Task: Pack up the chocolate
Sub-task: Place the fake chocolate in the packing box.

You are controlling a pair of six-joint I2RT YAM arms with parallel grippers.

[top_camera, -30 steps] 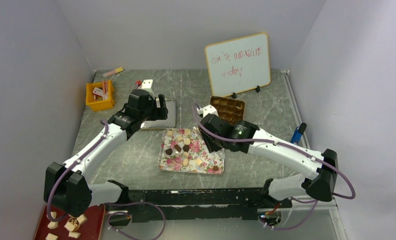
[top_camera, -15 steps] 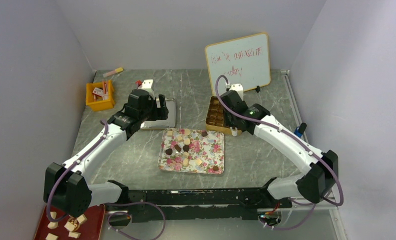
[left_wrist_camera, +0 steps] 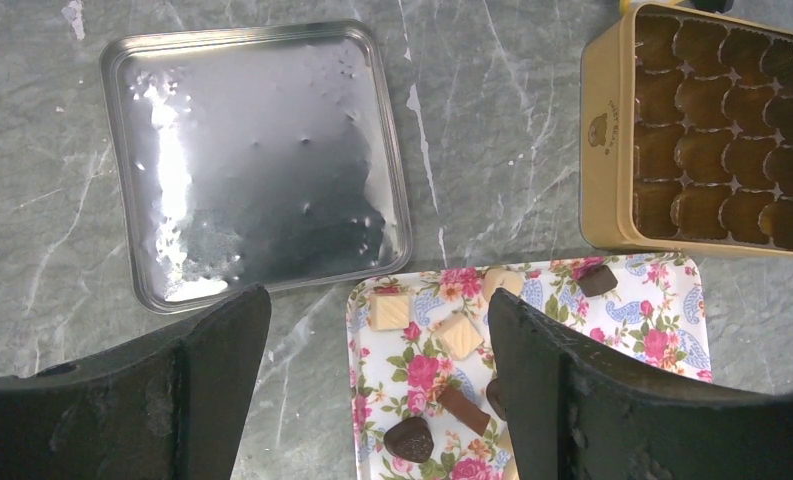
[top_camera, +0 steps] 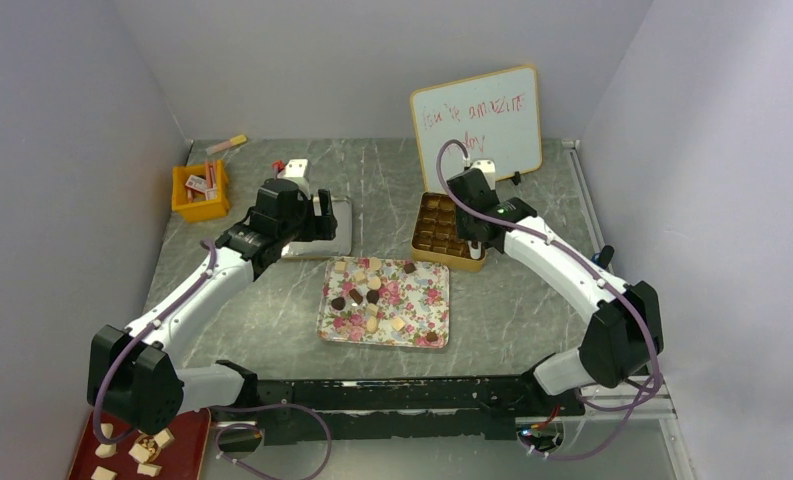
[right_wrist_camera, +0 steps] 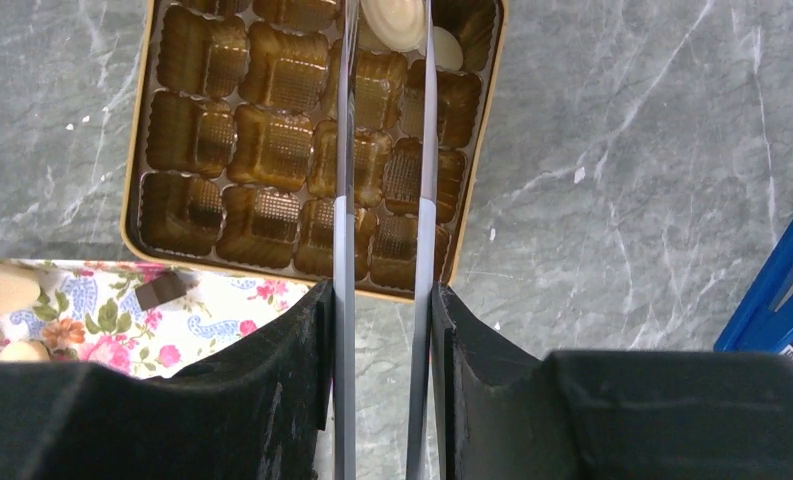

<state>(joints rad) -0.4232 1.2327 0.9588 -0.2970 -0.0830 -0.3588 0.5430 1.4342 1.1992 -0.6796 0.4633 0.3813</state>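
Several small chocolates [top_camera: 372,296], dark, tan and cream, lie on the floral tray [top_camera: 384,343]; some also show in the left wrist view [left_wrist_camera: 459,335]. The gold box [top_camera: 434,222] of empty brown cups stands behind the tray. My right gripper [right_wrist_camera: 382,330] is shut on metal tongs [right_wrist_camera: 344,150] that reach over the box [right_wrist_camera: 272,120]. The tong tips pinch a cream-white chocolate [right_wrist_camera: 392,18] at the box's far row, beside another white piece [right_wrist_camera: 446,48]. My left gripper [left_wrist_camera: 377,330] is open and empty above the tray's far left corner.
The silver lid [left_wrist_camera: 252,160] lies left of the box. A whiteboard [top_camera: 477,125] stands behind it. A yellow bin [top_camera: 200,195] is at far left and a blue object [right_wrist_camera: 782,290] at right. A red tray [top_camera: 187,440] with more pieces sits by the left base.
My right arm has swung from the tray's far right corner back over the gold box, carrying the tongs. The left arm has not moved.
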